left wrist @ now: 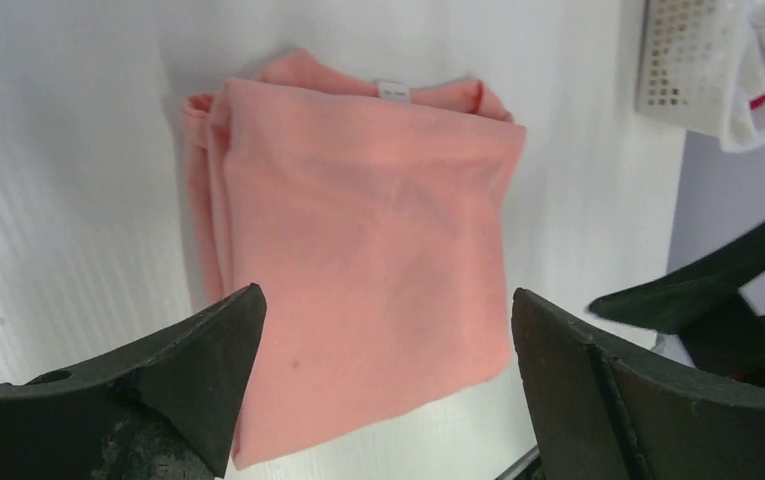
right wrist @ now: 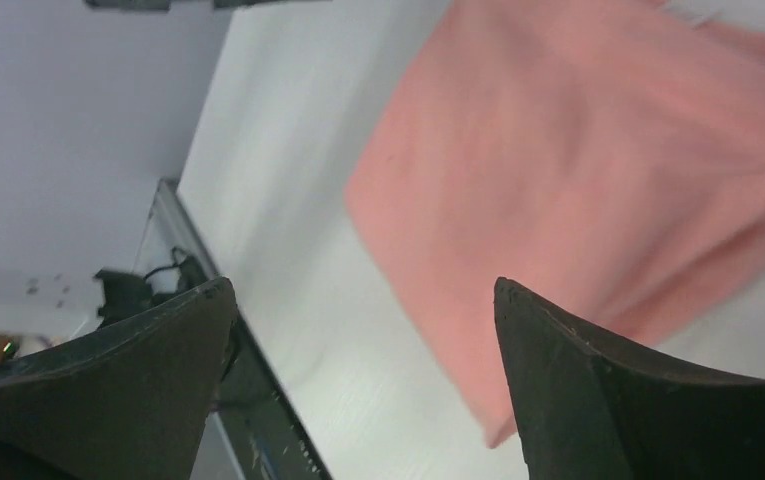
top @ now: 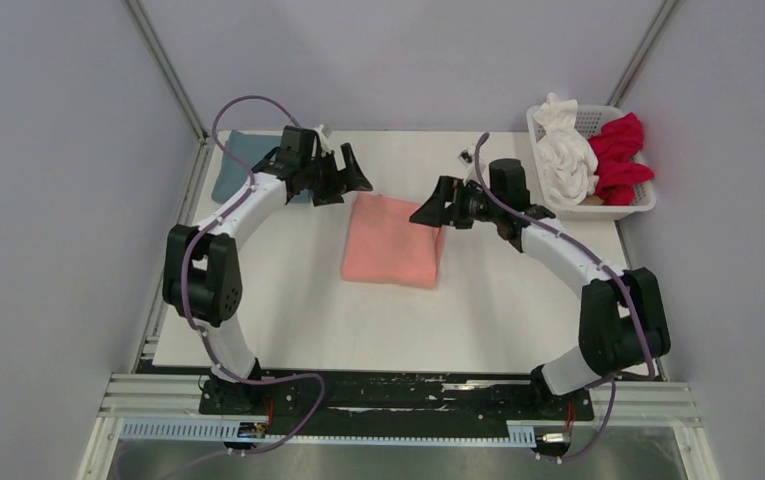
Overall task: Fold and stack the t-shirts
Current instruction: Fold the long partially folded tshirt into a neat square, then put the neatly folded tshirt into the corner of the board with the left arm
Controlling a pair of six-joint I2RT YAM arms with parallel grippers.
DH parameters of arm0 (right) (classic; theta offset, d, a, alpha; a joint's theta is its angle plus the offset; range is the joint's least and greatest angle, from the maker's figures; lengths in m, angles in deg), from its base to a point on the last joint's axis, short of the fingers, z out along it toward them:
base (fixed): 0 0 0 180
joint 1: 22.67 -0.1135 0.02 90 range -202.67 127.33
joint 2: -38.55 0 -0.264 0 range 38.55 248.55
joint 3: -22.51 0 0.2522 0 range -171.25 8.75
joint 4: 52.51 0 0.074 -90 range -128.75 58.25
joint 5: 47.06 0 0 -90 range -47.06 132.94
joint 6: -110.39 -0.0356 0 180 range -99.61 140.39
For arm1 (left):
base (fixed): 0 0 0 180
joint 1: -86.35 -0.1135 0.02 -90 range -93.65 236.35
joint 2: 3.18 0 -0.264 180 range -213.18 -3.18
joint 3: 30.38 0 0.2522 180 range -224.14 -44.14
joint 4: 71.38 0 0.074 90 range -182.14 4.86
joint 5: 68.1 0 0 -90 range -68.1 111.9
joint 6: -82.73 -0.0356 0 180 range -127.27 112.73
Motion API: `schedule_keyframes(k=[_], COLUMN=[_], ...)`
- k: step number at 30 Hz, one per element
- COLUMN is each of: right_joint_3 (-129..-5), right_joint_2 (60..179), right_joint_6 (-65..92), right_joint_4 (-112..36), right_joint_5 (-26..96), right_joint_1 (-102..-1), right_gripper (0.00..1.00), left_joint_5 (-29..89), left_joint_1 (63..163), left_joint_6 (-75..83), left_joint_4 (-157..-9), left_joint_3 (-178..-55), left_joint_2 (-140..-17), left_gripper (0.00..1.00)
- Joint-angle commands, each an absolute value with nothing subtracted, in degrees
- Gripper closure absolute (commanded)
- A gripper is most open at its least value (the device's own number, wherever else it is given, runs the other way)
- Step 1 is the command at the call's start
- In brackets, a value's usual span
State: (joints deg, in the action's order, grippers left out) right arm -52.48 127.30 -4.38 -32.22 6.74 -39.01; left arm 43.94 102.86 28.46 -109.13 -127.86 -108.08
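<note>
Hovering my left jaws wide apart, gripping nothing, just off far-left corner of salmon-pink t-shirt (top: 394, 241). Right jaws also standing apart, empty, hanging at its far-right edge. Pink tee lying folded in rectangle at middle of bench (top: 288, 310), neck label showing at one edge. Blue-grey t-shirt (top: 230, 168) lying flat at far-left bench corner, partly behind my left arm. White t-shirt (top: 565, 155) and crimson t-shirt (top: 620, 158) sitting bunched in basket (top: 598, 210) at far right.
</note>
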Motion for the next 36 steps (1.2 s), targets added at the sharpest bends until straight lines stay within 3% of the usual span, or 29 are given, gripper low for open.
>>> schedule_keyframes(k=[1,8,19,29,36], right_joint_3=[-44.35,-39.23,-31.75,-38.58,-50.72], right_joint_2=[127.11,132.9,142.4,133.41,138.31], right_joint_6=[-10.5,-9.75,-7.65,-7.88,-10.89], right_joint_4=[-45.89,-47.89,-50.57,-47.38,-47.46], right_joint_5=[-9.52,-8.81,-6.24,-8.3,-10.63], right_joint_1=[-43.62,-44.21,-37.21,-37.16,-37.02], right_gripper=[0.0,0.0,0.0,0.0,0.0], left_joint_5=[49.62,54.98,48.55,48.56,44.65], left_joint_1=[104.62,105.07,103.92,103.55,104.89], left_joint_6=[29.72,30.04,28.71,24.25,26.79], left_joint_4=[-102.21,-102.31,-108.45,-108.72,-98.91], left_joint_3=[-123.9,-132.95,-144.07,-144.55,-129.15], left_joint_2=[-105.39,-118.29,-132.37,-124.29,-107.25], left_gripper=[0.0,0.0,0.0,0.0,0.0])
